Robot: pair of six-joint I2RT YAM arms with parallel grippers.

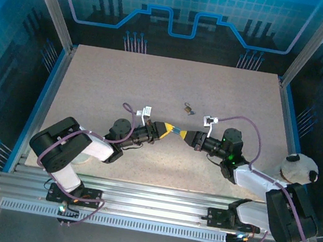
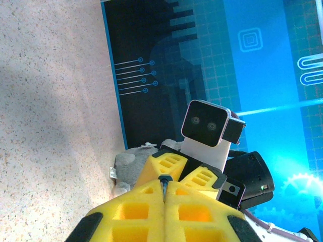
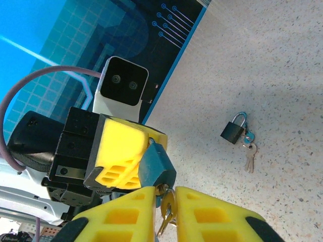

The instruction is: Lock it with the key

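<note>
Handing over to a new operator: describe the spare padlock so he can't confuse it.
On the table, look just beyond where the arms meet at the middle. The spare padlock lies there alone, small and dark, its keys beside it; the other padlock is held in the left gripper.

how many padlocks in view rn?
2. The held padlock sits in the left gripper, between the arms; the second padlock lies on the table farther out, keys attached. None looks hidden.
</note>
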